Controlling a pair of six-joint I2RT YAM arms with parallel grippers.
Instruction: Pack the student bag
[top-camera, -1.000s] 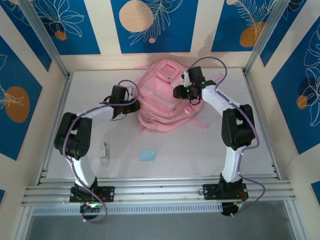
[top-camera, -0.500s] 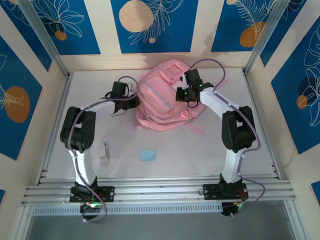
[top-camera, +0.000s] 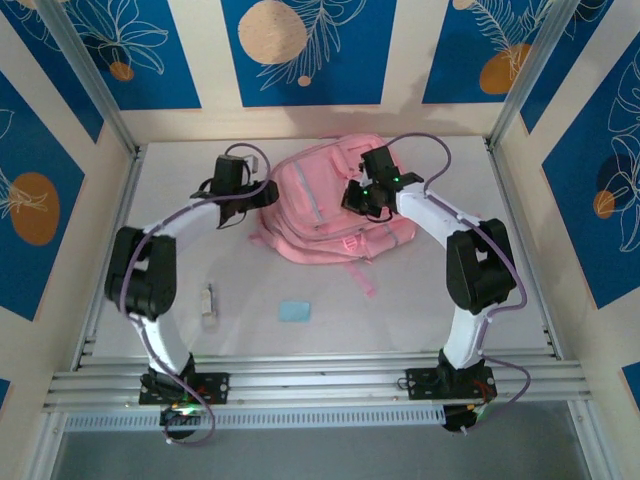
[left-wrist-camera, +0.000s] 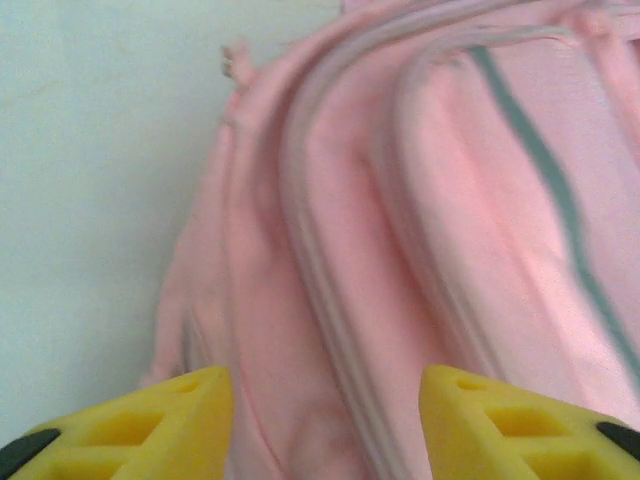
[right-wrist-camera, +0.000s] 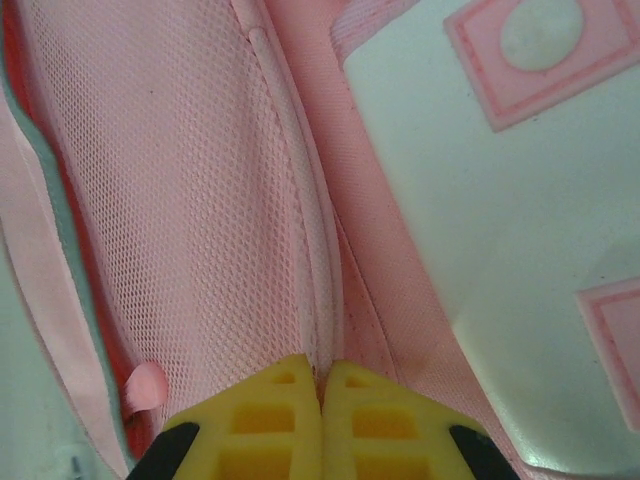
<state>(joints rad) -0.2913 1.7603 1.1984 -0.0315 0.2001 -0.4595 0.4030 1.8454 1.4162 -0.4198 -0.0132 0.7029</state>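
Jaws on the right gripper (right-wrist-camera: 320, 378) are pressed together on a raised seam of pink mesh, so that arm has the student bag (top-camera: 330, 205), a large soft pink fabric backpack with grey stripes, pinched on its right flank. Those on the left gripper (left-wrist-camera: 322, 395) stand well apart with nothing clamped, and the bag's left side panel lies just ahead between the yellow fingers.

The bag lies on the white surface (top-camera: 420, 310) toward the middle of the far edge. Its long axis runs roughly from far to near, and a thin pink strap (top-camera: 362, 277) trails toward the near edge.

Only the right arm is on the bag; the left is clear of it, beside its left flank. To my eye the coming move rests on the left arm, which need only advance to the right and close.

A small pale blue flat piece (top-camera: 294, 311) and a small white object (top-camera: 208, 303) wait near the near edge, well apart from the bag.
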